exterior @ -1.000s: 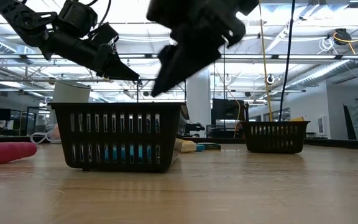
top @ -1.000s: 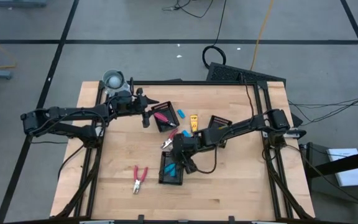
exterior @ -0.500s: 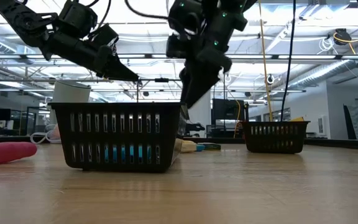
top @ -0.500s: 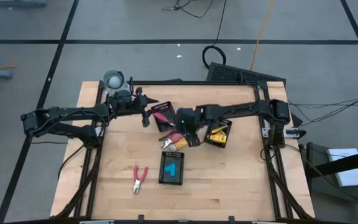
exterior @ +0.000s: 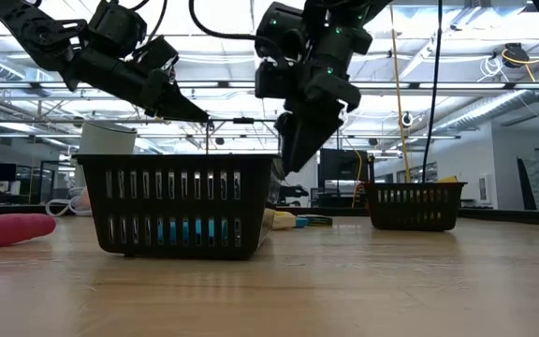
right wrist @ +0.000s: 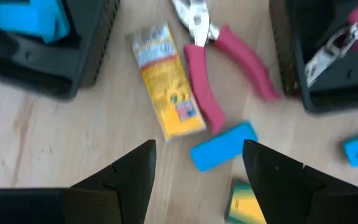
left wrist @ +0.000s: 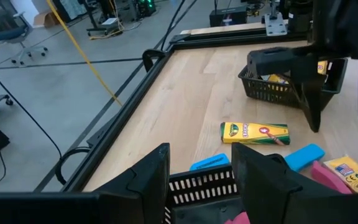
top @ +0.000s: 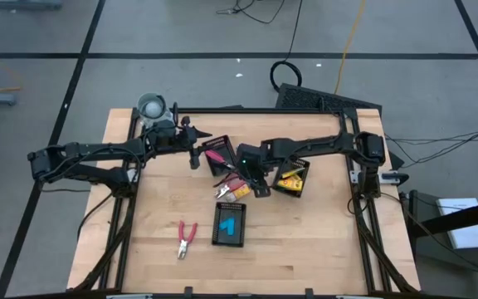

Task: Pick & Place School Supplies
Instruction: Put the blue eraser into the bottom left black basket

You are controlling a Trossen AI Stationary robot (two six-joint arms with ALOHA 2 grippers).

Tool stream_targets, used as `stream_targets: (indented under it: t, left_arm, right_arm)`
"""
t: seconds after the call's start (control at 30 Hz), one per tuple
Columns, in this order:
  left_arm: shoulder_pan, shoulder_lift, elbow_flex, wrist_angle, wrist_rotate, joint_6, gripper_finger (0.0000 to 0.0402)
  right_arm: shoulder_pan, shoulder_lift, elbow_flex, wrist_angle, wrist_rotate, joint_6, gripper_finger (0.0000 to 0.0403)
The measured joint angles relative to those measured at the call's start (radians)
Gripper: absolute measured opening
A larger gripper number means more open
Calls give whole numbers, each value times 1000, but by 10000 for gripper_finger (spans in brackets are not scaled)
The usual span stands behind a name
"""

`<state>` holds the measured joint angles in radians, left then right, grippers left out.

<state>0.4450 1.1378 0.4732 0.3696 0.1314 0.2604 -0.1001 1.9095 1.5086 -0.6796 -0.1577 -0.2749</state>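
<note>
Three black slotted trays sit mid-table: the near tray point(top: 230, 225) holds light-blue pieces point(top: 230, 223), the middle tray point(top: 219, 155) holds red-handled pliers point(top: 216, 154), the far-right tray point(top: 292, 176) holds yellow boxes point(top: 290, 177), partly hidden under the right arm. Loose pliers point(right wrist: 219, 68), a yellow box point(right wrist: 167, 81) and a blue piece point(right wrist: 224, 145) lie between the trays; another pair of pliers point(top: 186, 238) lies apart. The right gripper point(right wrist: 197, 180) hovers over the loose pile, jaws apart, empty. The left gripper point(left wrist: 201, 177) hangs above the middle tray, jaws apart.
</note>
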Motion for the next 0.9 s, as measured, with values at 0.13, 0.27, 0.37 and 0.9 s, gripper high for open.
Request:
stream_targets:
  t: [0.13, 0.27, 0.37, 0.9]
  left_arm:
    - [0, 0, 0, 0, 0, -1, 177]
    - [0, 0, 0, 0, 0, -6, 177]
    - [0, 0, 0, 1, 0, -5, 177]
    - [0, 0, 0, 3, 0, -6, 177]
  right_arm:
    - [-4, 0, -41, 46, -2, 0, 231]
    - [-14, 0, -92, 84, 0, 10, 231]
    - [-17, 1, -116, 105, 0, 12, 231]
    - [-49, 15, -211, 268, -1, 24, 235]
